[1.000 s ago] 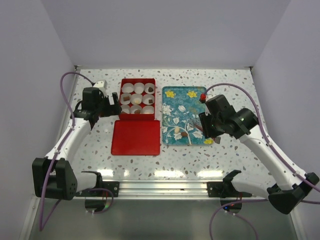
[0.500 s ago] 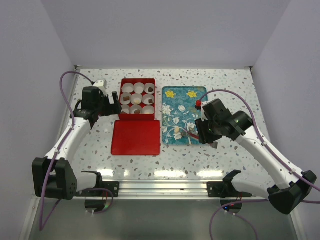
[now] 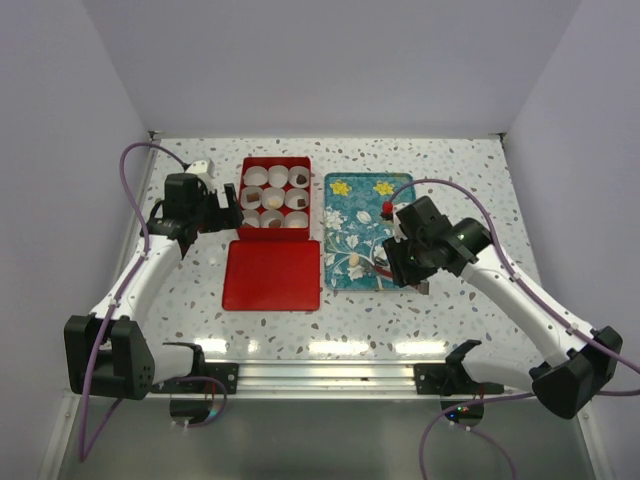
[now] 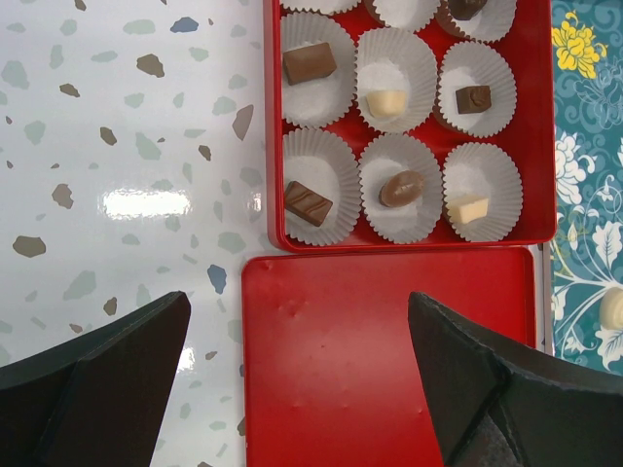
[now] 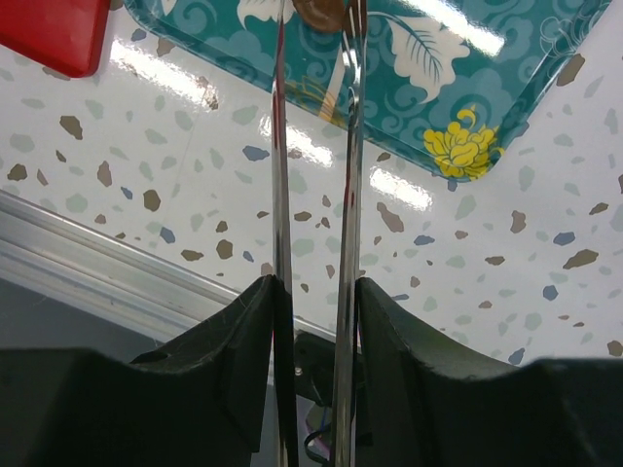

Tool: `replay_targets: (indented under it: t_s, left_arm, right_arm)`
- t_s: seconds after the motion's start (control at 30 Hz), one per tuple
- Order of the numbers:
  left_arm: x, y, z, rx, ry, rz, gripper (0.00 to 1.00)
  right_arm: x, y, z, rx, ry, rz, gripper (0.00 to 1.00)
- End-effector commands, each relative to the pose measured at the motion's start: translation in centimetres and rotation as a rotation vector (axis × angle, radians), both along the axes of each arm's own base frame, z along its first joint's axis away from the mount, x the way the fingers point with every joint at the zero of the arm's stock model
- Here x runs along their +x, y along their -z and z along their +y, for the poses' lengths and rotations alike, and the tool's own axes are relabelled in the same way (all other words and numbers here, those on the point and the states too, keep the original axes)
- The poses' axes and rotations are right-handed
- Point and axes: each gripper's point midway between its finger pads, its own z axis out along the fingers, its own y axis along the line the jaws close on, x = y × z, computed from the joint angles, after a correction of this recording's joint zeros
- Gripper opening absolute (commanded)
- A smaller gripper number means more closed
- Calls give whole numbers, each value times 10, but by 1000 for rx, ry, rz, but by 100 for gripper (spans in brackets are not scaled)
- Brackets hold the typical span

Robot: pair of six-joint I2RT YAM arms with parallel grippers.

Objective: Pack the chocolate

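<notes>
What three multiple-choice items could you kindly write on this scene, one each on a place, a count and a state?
1. Where does the red lid lie relative to the red box? A. closed on it; B. flat on the table at its near side; C. standing on edge behind it.
2. How many paper cups does the box hold? A. six; B. nine; C. twelve.
3. What state is the right gripper in? A. open and empty; B. shut on a paper cup; C. shut on metal tweezers.

Key: B, the top view shows the lid flat beside the box; B, three rows of three; C, two thin blades run out between its fingers.
</notes>
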Motion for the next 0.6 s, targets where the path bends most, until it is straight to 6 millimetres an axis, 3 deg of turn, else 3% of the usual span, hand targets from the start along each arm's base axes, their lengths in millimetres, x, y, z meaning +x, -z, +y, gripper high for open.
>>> replay_targets:
  t_s: [0.0, 0.57]
  left_arm:
    - [10, -24, -1, 3, 8, -78, 100]
    - [6, -20, 1, 8, 2, -72, 100]
  right_arm:
    - [4, -1, 9, 22, -41, -15, 42]
    - [1, 6, 6, -63, -50, 3, 42]
